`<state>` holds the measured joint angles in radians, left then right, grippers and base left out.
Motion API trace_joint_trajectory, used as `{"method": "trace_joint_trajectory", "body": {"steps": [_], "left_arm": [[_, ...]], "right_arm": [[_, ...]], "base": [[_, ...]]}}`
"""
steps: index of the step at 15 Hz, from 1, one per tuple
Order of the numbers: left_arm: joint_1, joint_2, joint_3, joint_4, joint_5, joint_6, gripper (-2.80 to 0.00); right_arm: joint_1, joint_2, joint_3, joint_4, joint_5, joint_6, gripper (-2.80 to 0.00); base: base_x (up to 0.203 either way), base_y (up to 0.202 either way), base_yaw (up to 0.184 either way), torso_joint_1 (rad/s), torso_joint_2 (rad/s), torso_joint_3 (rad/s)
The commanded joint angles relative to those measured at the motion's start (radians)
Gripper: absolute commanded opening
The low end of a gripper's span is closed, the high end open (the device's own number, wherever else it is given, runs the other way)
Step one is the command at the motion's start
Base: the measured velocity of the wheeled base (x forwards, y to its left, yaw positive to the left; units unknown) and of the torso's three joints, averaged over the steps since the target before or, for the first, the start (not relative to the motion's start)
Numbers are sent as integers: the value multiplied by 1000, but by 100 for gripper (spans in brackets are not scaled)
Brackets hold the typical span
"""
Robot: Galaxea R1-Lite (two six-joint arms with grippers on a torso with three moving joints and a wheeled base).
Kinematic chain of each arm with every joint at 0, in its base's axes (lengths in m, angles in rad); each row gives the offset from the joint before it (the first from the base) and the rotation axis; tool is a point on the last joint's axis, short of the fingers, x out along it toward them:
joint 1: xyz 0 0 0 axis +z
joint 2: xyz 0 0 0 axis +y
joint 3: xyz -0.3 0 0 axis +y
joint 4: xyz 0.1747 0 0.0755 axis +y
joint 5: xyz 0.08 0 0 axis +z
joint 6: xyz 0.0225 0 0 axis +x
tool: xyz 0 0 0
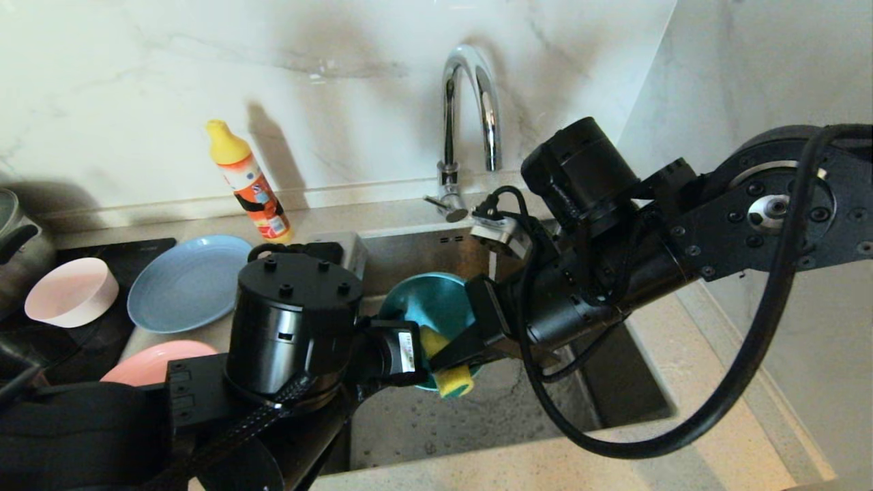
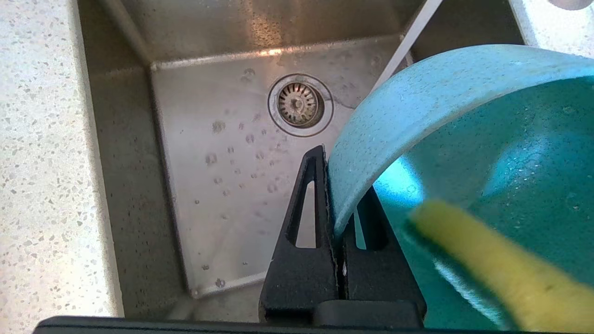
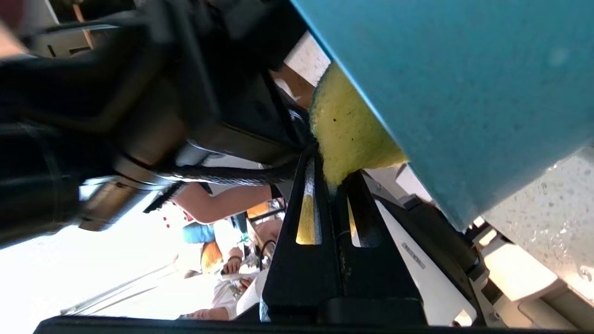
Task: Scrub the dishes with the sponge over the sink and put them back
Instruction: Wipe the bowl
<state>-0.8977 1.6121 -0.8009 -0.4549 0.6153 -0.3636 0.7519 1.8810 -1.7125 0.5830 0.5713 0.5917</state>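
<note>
Scrubbing seems to be underway on the teal bowl (image 1: pixel 433 300), which we see tilted over the sink (image 1: pixel 477 416), its rim pinched between the closed fingers of our left gripper (image 2: pixel 335 222). Our right gripper (image 3: pixel 330 188) is clamped across the middle of the sponge (image 1: pixel 453 372), and the free yellow part is pressed against the bowl at its lower rim. We judge the bowl stiff and light, but slick if wet and likely to chip if it drops into the steel basin, so a hold across the rim wall suits it, as it has now. The sponge is soft and bends under pressure, so it is best pinched near an end, leaving its face free to wipe. On the counter to our left wait the blue plate (image 1: pixel 187 283), the pink plate (image 1: pixel 153 361) and the pale bowl (image 1: pixel 71 292). A soap bottle (image 1: pixel 249 184) stands by the wall, and the faucet (image 1: pixel 470 109) arches behind the sink.
</note>
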Motion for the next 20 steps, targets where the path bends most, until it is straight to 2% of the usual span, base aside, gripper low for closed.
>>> {"method": "trace_joint_trajectory", "body": {"steps": [1, 4, 9, 15, 20], "left_arm": [[3, -3, -1, -4, 4, -1, -280], [5, 0, -3, -2, 4, 2, -280], [6, 2, -1, -2, 4, 2, -280], [13, 6, -3, -2, 4, 2, -280], [40, 31, -15, -1, -5, -5, -280]], "right_arm": [[10, -6, 22, 4, 0, 3, -280], [0, -50, 34, 4, -1, 5, -280], [-85, -114, 13, 3, -1, 5, -280], [-143, -186, 14, 20, -1, 5, -280], [-277, -256, 27, 83, 11, -4, -280]], "base": [[0, 0, 0, 0, 0, 0], [0, 0, 0, 0, 0, 0], [0, 0, 0, 0, 0, 0], [0, 0, 0, 0, 0, 0], [0, 0, 0, 0, 0, 0]]}}
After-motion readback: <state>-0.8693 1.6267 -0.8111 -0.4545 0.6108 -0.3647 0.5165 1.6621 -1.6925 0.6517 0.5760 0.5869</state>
